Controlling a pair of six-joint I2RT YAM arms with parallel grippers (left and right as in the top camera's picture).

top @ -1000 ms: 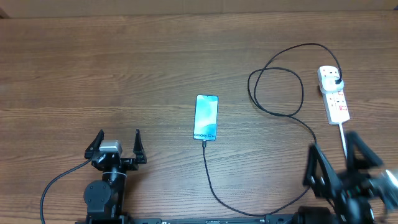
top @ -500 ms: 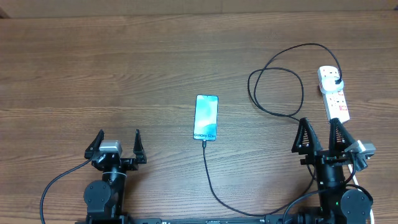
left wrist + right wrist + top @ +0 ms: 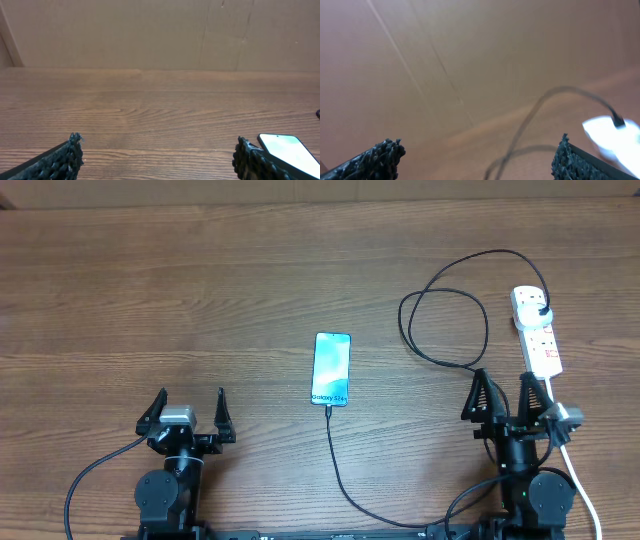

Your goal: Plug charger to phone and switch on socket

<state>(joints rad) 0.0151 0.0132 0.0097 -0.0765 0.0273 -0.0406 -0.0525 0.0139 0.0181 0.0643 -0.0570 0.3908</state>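
1. Overhead: phone (image 3: 332,369) lies flat mid-counter (image 3: 150,280), screen lit, "Galaxy" end toward the arms. Charger (image 3: 331,450) tip meets the phone's near edge. The cable runs toward the front edge, bends right behind the R arm, loops, and its plug sits in the socket (image 3: 537,330) at far right. Socket's white cord (image 3: 578,480) trails toward the front edge. L claw (image 3: 190,395) spread wide, holding nothing, near-left of the phone and well apart from it. R claw (image 3: 503,380) also spread, empty, just in front of the socket.
2. L wrist: L claw (image 3: 157,141) fingers (image 3: 60,160) wide apart over bare counter; phone (image 3: 287,150) is beside the R finger.
3. R wrist: blurry. R claw (image 3: 480,141) gaping, nothing between the fingers. Charger (image 3: 530,120) curves ahead; socket (image 3: 615,135) is a white smear at right.
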